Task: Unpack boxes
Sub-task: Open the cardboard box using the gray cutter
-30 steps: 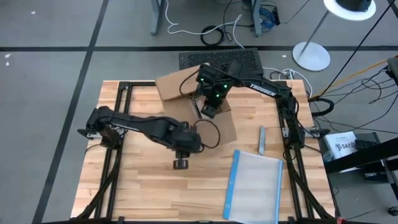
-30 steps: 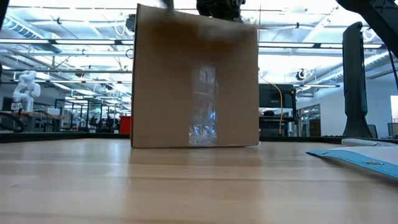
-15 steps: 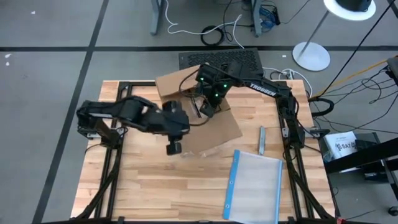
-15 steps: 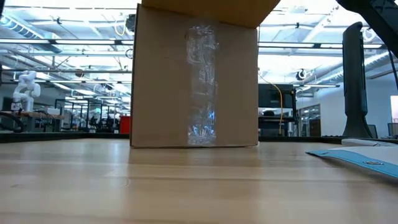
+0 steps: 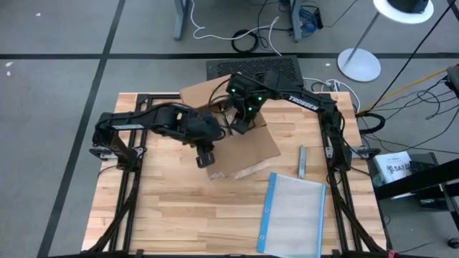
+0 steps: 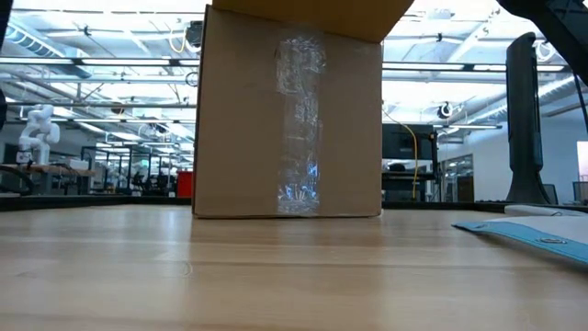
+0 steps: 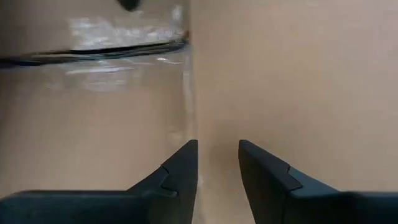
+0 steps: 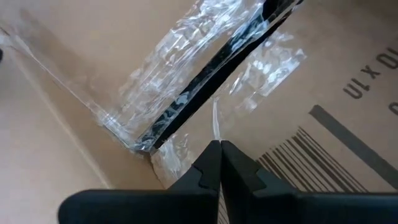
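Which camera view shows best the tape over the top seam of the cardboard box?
The right wrist view: the crinkled clear tape fills it, with the dark seam slit beneath. The left wrist view shows a glossy stretch of it. The low view shows only a tape strip down the cardboard box front. In the high view the arms cover it.

Plain brown corrugated cardboard box [image 5: 240, 147], easily the biggest thing on the table, sitting around the middle toward the far edge. Looks tilted or turned at an angle from above, one flap [image 5: 199, 97] sticking out toward the far-left side. From table height, stands tall with a flat front face [image 6: 248, 129] and a crinkly strip of clear glossy tape [image 6: 300, 129] running down the middle, bottom edge resting on the wood. Up close: crumpled clear tape over a dark seam [image 8: 205, 81], plus a printed barcode [image 8: 317, 171] and some dark lettering on the top panel. Already slit along that seam.
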`<state>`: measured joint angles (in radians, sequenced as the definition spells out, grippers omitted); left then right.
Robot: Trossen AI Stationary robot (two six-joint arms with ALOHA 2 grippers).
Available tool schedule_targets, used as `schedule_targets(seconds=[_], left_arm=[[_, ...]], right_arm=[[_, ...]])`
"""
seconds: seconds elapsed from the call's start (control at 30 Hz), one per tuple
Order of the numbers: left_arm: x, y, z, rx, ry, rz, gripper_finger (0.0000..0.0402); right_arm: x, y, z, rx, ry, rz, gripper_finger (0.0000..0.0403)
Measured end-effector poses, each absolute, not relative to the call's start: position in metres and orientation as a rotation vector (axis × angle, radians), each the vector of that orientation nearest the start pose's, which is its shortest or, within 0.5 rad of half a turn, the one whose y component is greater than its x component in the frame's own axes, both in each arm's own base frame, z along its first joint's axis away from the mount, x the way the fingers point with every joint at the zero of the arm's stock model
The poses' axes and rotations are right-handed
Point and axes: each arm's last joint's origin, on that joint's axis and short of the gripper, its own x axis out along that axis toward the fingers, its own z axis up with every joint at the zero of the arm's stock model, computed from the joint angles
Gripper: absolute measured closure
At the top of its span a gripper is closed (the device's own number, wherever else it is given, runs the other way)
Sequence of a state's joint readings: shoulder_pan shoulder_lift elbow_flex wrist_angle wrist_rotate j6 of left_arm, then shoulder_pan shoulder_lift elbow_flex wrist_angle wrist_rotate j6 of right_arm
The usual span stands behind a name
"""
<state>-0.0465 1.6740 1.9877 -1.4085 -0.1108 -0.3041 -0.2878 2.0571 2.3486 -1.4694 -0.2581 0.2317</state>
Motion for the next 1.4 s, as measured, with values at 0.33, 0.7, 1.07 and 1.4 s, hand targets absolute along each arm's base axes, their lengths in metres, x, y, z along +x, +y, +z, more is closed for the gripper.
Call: schedule_targets(seconds=[0.33,0.7,1.07,1.4], left_arm=[[0.309,0.005,0.406,-0.283,1.099,0.188,0.0142],[0.312,-0.004,0.346,-0.145,1.312,0.209,0.0173],[0.304,-0.015,0.354,0.053,1.280,0.220,0.0382],[0.305,-0.032,0.355,0.125,1.269,0.118,0.0387]], right_arm=[[0.384,-0.107,0.376,0.512,1.125,-0.178,0.0396],[0.384,-0.105,0.378,0.495,1.114,-0.171,0.0395],[0.366,-0.061,0.425,-0.209,0.976,-0.146,0.0394],[0.368,-0.065,0.426,-0.445,1.017,-0.297,0.0389]])
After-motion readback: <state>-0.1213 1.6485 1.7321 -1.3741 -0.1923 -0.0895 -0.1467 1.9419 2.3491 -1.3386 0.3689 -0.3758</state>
